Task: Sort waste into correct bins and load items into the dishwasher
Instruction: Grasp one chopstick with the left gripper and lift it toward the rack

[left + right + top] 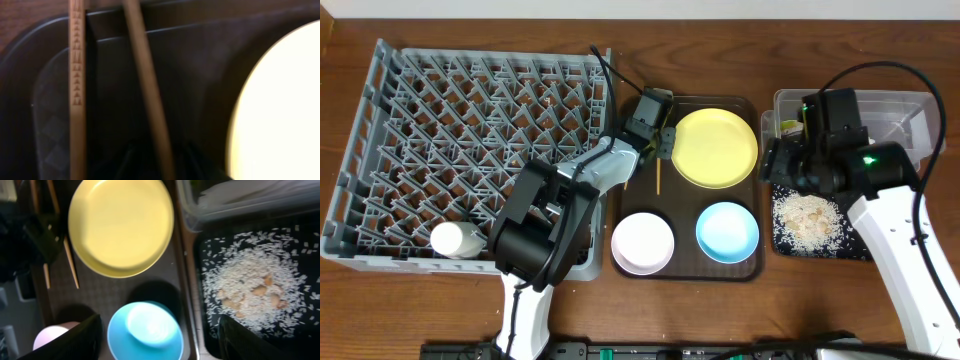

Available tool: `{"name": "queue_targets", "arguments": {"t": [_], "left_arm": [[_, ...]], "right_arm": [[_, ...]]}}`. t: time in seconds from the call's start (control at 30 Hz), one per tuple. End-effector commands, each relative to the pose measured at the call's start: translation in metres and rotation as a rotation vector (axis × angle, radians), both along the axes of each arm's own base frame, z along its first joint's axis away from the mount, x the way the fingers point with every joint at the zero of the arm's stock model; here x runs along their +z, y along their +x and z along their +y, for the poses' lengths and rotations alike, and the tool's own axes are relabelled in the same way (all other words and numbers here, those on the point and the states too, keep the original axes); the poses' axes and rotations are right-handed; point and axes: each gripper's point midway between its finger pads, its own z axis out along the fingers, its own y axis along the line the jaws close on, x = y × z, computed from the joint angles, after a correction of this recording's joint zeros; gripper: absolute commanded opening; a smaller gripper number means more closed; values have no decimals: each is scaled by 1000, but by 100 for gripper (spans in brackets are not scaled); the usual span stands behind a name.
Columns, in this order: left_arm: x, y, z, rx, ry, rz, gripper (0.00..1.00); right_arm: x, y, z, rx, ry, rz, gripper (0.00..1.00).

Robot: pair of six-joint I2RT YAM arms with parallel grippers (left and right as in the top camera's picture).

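Two wooden chopsticks point(77, 90) lie at the left of the brown serving tray point(752, 262), beside the yellow plate point(716, 147). My left gripper point(658, 143) is low over them. In the left wrist view its fingers point(160, 165) sit either side of the slanted chopstick point(145, 75), with dark gaps. The pink bowl point(642, 242) and blue bowl point(727, 231) stand at the tray's front. My right gripper point(160, 340) is part open and empty above the black tray's edge. Rice scraps point(807, 220) lie in the black tray point(850, 245). A green wrapper point(788, 127) lies in the clear tub point(905, 105).
The grey dish rack point(380, 120) fills the left side, with a white rounded object point(455, 240) at its front. The brown tray sits tight between the rack and the two bins. The right arm point(910, 240) reaches over the black tray.
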Motion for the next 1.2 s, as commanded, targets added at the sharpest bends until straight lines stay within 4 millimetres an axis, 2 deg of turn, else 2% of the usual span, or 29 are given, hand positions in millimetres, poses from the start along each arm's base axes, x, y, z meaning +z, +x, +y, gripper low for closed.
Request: {"name": "queue_targets", "arguments": {"t": [0.0,0.1,0.2,0.4,0.5,0.6,0.73,0.87,1.0,1.17], "left_arm": [[-8,-2,1,17,4,21,26],[-2,-4,-5,-1,-25,28,19],[15,-6,-7,-12,-47,19,14],[87,-15,-1,1,-92,-38,13],[122,-28,12,14,-92,-53,13],[140,-39,42,72,-41,-41,13],[141,-53,97,188,86,15,13],[119,-64,132,222,158,107,13],[101,-70,150,257,177,158,13],[98,-68,150,258,173,159,16]], "right_arm": [[-4,-2,8,25,-1,7,72],[-3,-2,14,44,0,0,72],[-3,-2,17,52,1,-4,72],[-3,-2,17,52,1,-4,72],[-2,-1,17,51,2,-7,72],[-2,-1,17,52,2,-8,72],[-2,-1,17,52,2,-7,72],[-2,1,17,52,3,-13,72],[-2,1,17,52,3,-14,72],[-2,1,17,52,4,-14,72]]}}
